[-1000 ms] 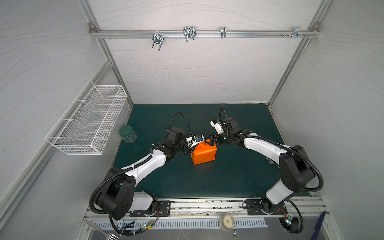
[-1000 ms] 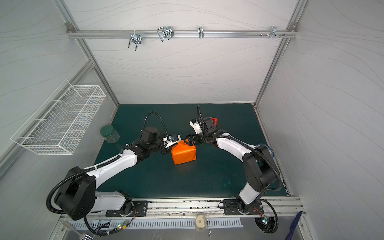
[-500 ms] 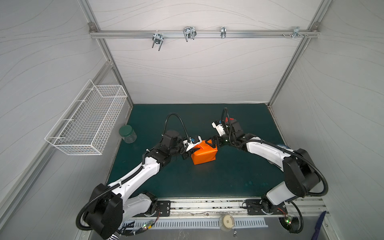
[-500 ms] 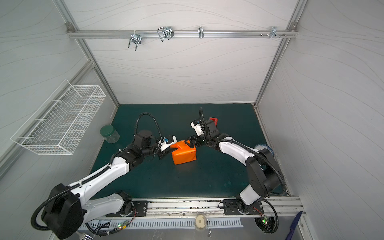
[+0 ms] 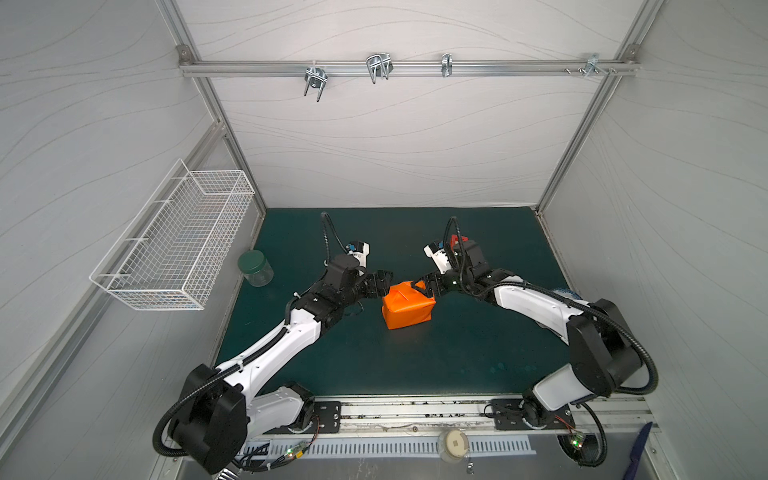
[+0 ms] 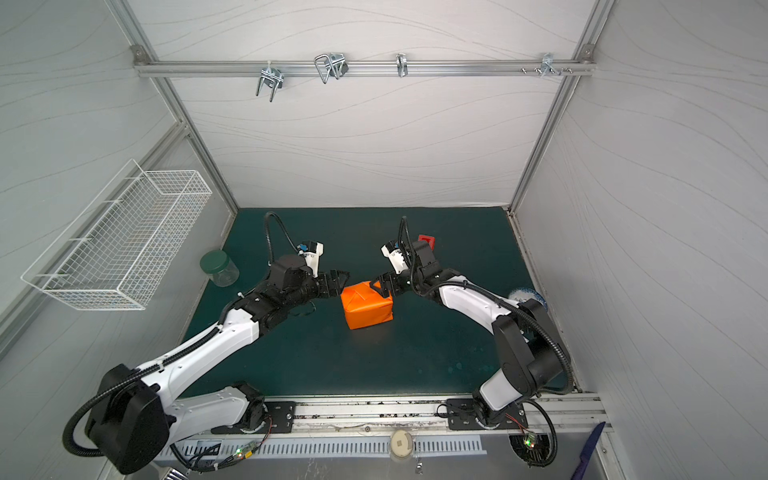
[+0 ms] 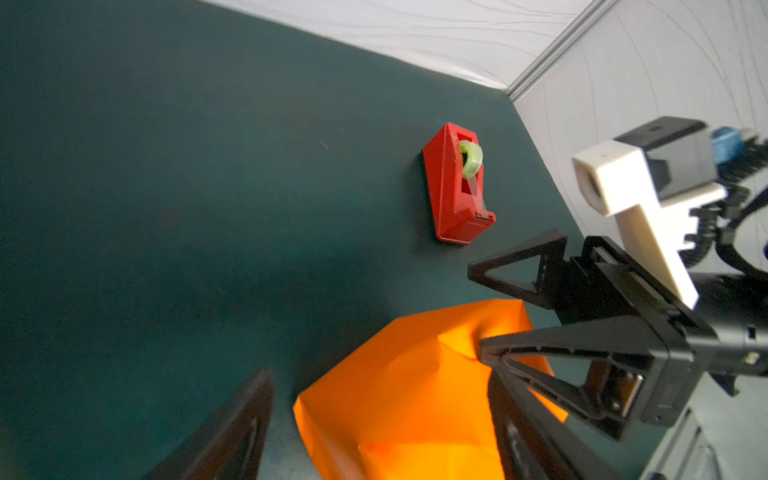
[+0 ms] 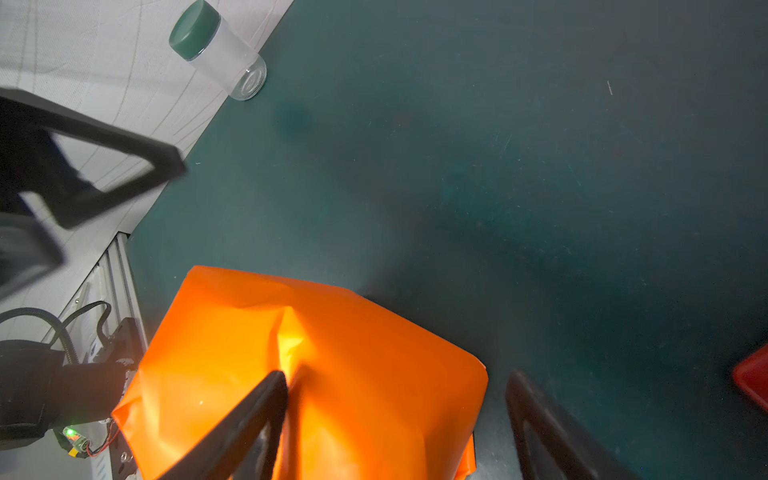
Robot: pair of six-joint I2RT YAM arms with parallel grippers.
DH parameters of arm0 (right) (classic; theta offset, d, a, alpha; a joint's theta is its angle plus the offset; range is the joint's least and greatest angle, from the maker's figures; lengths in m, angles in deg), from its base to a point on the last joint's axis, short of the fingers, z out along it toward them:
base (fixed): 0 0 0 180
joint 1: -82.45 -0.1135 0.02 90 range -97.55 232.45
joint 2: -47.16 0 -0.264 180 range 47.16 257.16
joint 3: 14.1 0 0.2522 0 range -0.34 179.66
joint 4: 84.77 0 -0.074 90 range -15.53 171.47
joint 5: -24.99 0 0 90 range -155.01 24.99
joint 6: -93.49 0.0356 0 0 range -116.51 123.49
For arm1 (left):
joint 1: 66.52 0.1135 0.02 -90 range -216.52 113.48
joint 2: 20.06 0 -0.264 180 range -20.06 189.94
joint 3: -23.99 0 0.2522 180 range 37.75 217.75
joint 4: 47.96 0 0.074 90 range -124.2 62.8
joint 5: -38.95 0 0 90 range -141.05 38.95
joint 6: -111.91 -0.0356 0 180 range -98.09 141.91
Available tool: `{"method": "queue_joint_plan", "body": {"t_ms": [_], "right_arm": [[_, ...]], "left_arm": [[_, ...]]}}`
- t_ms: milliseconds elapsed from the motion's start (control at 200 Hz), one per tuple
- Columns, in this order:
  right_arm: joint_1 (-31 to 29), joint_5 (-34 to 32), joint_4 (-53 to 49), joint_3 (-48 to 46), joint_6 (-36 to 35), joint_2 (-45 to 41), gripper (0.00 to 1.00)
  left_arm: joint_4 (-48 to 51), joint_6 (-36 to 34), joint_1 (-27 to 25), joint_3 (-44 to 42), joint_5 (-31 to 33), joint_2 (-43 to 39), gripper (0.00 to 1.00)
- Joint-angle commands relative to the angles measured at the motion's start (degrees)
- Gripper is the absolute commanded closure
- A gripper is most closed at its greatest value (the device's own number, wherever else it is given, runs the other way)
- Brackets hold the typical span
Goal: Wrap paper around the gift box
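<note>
The orange paper [image 5: 408, 304] [image 6: 367, 304] is folded into a parcel on the green mat, and the gift box is hidden under it. My left gripper [image 5: 384, 282] [image 6: 338, 282] stands open just left of the parcel; in the left wrist view its fingers [image 7: 232, 428] flank the paper [image 7: 407, 395] without touching. My right gripper [image 5: 426, 286] [image 6: 382, 284] is open at the parcel's far right corner. One of its fingers [image 8: 249, 424] presses on the top fold of the paper [image 8: 353, 353], the other hangs beside the parcel.
A red tape dispenser [image 7: 455, 187] [image 5: 457, 240] sits behind the right gripper. A glass jar with a green lid [image 5: 254, 267] [image 8: 218, 50] stands at the mat's left edge. A white wire basket [image 5: 178, 241] hangs on the left wall.
My left gripper has opened, let go of the paper and drawn back to the left of the parcel. The right gripper has stayed open at the parcel's corner.
</note>
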Motion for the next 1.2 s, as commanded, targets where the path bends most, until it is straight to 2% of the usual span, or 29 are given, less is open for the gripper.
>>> {"method": "queue_joint_plan", "body": {"t_ms": [0, 125, 370, 560, 700, 905, 1196], "right_arm": [[0.1, 0.9, -0.7, -0.9, -1.1, -0.9, 0.17], [0.2, 0.8, -0.6, -0.9, -1.1, -0.9, 0.17], [0.5, 0.9, -1.4, 0.3, -0.1, -0.8, 0.17], [3.1, 7.3, -0.8, 2.7, 7.2, -0.9, 0.14], [2.4, 8.4, -0.2, 2.6, 10.8, 0.1, 0.13], [1.5, 6.6, -0.5, 1.0, 10.6, 3.8, 0.14], [1.5, 5.4, 2.0, -6.3, 9.8, 2.4, 0.17]], "left_arm": [[-0.8, 7.8, -0.1, 2.5, -5.7, 4.6, 0.15], [-1.7, 7.9, -0.5, 2.2, -9.3, 7.2, 0.15], [-2.0, 6.7, -0.9, -1.6, -9.3, 7.9, 0.14], [-2.0, 5.4, -0.9, -3.9, -8.2, 7.5, 0.14], [-3.4, 5.3, -0.9, -5.0, -9.2, 8.9, 0.15], [-6.2, 6.9, -0.9, -7.1, -10.0, 8.9, 0.15], [-10.7, 14.7, -0.5, -10.6, -10.0, 1.9, 0.12]]}}
